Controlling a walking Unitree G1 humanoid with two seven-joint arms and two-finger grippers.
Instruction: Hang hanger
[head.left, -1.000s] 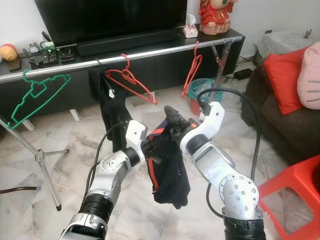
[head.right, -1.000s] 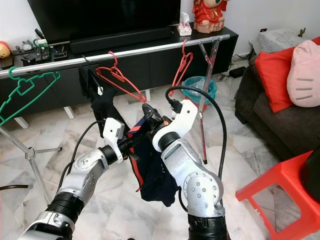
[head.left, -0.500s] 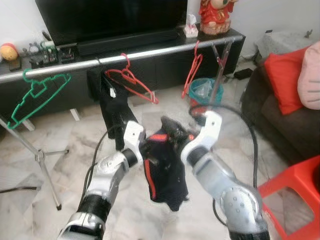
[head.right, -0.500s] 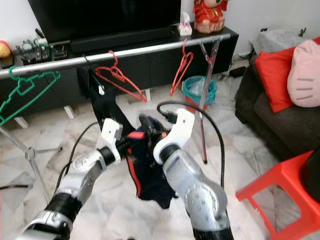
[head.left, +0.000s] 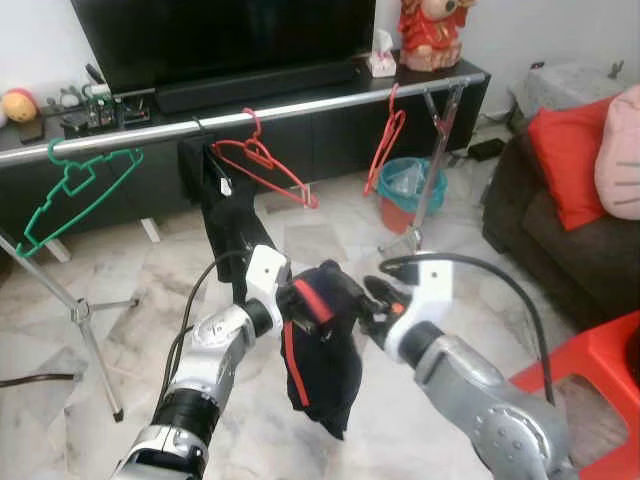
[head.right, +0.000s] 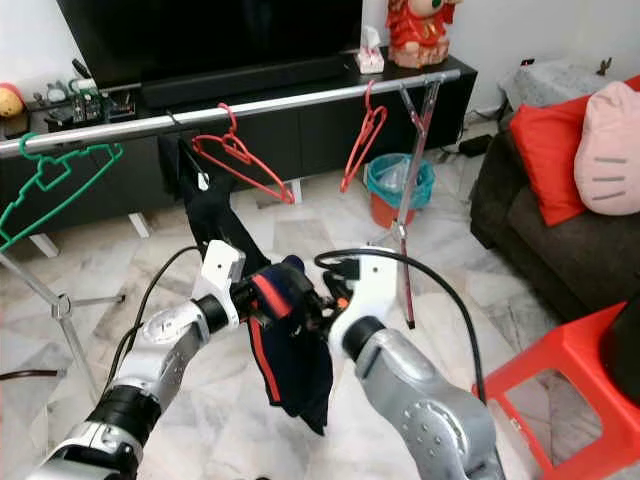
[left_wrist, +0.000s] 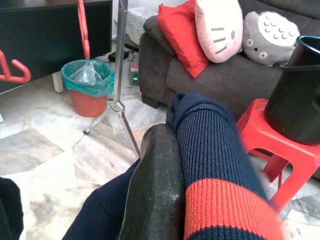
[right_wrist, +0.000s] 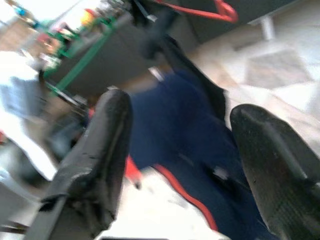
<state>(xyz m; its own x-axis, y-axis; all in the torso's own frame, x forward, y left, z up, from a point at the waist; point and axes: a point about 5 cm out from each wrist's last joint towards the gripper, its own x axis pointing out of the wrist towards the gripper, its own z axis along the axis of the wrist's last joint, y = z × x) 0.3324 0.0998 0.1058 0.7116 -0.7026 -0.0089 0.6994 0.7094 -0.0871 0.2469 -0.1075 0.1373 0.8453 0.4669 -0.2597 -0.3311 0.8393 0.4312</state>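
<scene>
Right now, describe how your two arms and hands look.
Both arms are silver metal with rounded joints, black wrist bands and white housings. A black cable loops over each. The left hand and right hand each have two long black fingers.

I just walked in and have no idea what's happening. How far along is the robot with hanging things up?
Done: a dark garment hangs on the rail. In hand: the left hand grips a navy, red-striped garment; the right hand is open beside it. Left: getting it up onto the rail, where red hangers hang bare.
</scene>
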